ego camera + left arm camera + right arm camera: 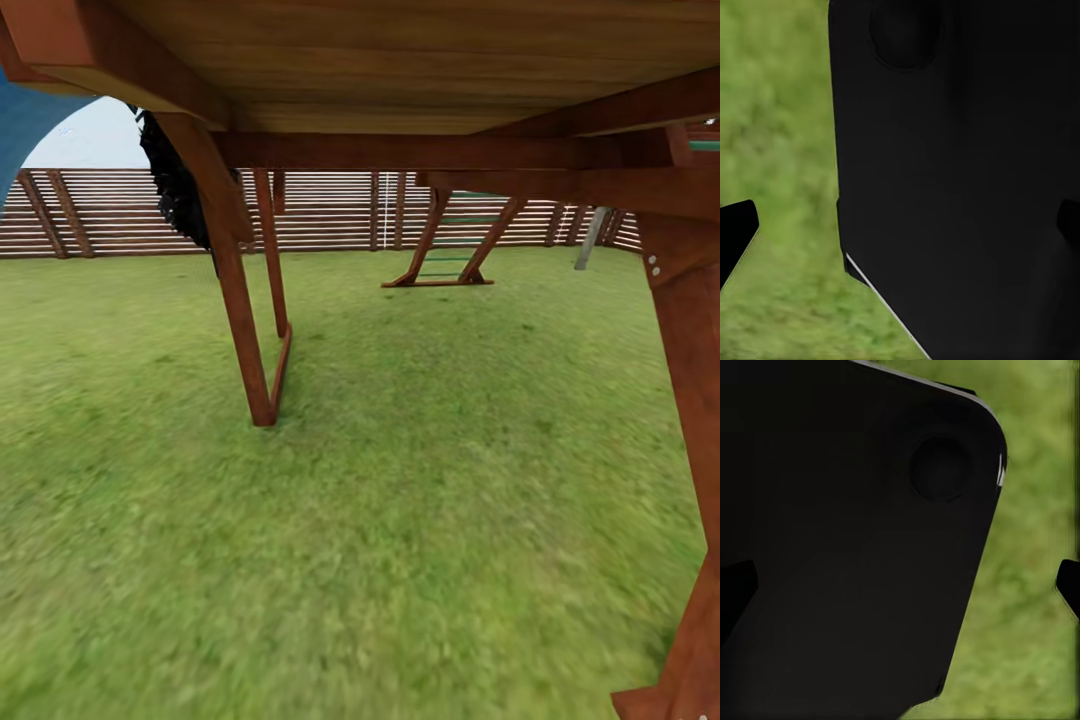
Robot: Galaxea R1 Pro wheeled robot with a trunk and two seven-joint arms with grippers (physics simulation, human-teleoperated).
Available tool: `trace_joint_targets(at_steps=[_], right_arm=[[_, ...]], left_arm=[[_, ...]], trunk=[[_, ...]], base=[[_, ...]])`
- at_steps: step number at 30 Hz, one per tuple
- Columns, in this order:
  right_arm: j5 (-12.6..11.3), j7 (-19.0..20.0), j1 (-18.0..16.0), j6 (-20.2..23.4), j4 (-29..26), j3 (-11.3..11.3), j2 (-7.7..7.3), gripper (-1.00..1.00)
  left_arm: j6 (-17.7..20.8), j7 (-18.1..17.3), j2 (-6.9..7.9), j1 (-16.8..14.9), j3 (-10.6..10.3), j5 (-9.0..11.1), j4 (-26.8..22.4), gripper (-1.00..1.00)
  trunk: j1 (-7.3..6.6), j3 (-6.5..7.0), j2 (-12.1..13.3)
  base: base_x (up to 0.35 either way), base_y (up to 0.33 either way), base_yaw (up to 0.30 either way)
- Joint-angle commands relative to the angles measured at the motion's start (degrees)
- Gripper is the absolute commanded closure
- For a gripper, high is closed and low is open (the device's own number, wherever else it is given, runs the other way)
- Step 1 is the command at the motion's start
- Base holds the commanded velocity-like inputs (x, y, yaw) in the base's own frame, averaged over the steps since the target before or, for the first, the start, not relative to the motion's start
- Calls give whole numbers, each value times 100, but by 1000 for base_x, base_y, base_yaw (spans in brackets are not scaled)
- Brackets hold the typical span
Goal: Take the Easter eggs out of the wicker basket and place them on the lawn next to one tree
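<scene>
One lawn, one slatted fence.

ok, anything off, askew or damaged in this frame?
Nothing stands out. The head view looks out from beneath a wooden play structure; its slanted legs stand planted on the lawn, and the slatted fence looks intact. Each wrist view is mostly blocked by a black robot panel.

Reddish-brown smooth wooden play frame, slatted wooden fence, short blurry green lawn.
</scene>
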Motion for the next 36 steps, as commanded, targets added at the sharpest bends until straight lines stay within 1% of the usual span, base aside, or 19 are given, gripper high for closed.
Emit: trace_joint_targets(at_steps=[1, 7, 9, 11, 14, 36], right_arm=[[16, 2, -3, -14, 7, 16, -8, -100], [18, 2, -3, 1, 17, 23, 2, -100], [87, 2, -3, 4, 18, 22, 3, -100], [211, 2, -4, 1, 17, 16, 1, -100], [267, 2, -2, -3, 13, 11, 2, -100], [283, 2, -4, -11, 12, 9, 2, -100]], left_arm=[[-6, 7, -1, 0, 2, 8, 0, -100], [-4, 7, -2, 0, 1, 8, -1, -100], [-2, 7, -1, 0, -1, 8, 0, -100], [-2, 7, -1, 0, 0, 8, -3, -100], [-1, 7, -4, 0, -1, 8, 0, -100], [-2, 7, -2, 0, 1, 7, -1, -100]], trunk=[[3, -4, -2], [3, -4, -2], [3, -4, -2], [3, -4, -2], [3, -4, -2], [3, -4, -2]], base=[[312, 0, 0], [311, 0, 0], [311, 0, 0], [311, 0, 0], [311, 0, 0], [312, 0, 0]])
